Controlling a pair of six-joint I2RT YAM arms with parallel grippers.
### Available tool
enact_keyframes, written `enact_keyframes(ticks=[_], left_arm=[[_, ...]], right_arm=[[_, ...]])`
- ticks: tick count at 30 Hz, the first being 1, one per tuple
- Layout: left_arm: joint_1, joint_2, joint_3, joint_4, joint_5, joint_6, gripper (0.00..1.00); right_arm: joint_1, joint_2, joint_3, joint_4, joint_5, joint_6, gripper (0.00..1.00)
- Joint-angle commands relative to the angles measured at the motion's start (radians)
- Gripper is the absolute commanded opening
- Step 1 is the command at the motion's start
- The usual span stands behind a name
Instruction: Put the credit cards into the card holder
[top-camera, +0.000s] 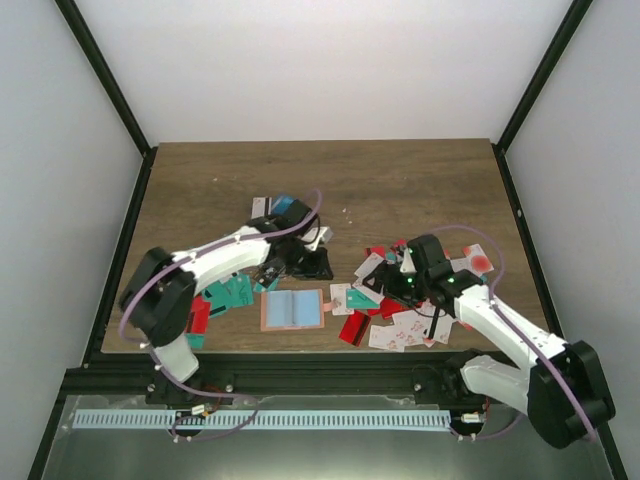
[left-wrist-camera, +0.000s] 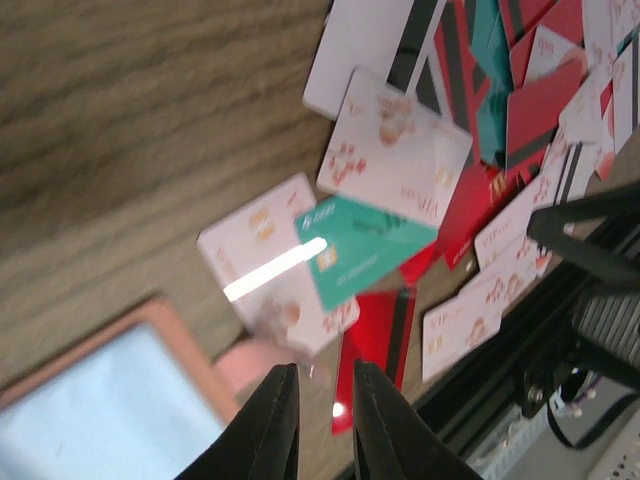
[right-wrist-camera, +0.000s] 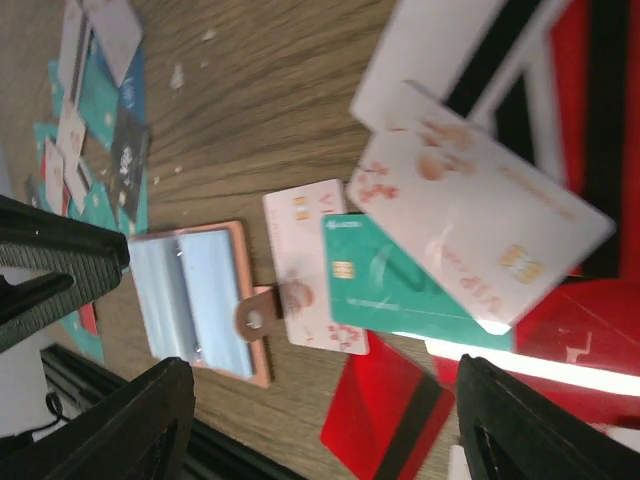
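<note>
Open card holder (right-wrist-camera: 195, 290) ahead of wide-spread right gripper (right-wrist-camera: 320, 375); left gripper (left-wrist-camera: 323, 367) seemingly a sliver apart, empty.

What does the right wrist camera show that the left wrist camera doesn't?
Only the right wrist: the whole open salmon-pink folding card holder with its snap tab, and a far heap of teal cards. Only the left wrist: further white red-marked cards. Both: the teal plastic card overlapping a white card, beside a red black-striped card.
</note>
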Motion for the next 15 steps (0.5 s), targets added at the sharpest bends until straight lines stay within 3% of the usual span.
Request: enact_keyframes(ticks=[1,8,15], left_arm=[[-0.018,0.151,0.136,0.037,0.062,0.054,0.18],[-0.051,0.354,0.318,0.005,0.083,0.101,0.21],[-0.057,0.451,0.373,0.016,0.102,0.105,0.21]], right_arm=[[-0.075,-0.068,-0.084,0.061,-0.038,0.083,0.73],[-0.184,-0.084,-0.207,0.161,-0.140,0.111,0.72],[-0.256,-0.047,-0.263,0.282,-0.208,0.095,0.65]])
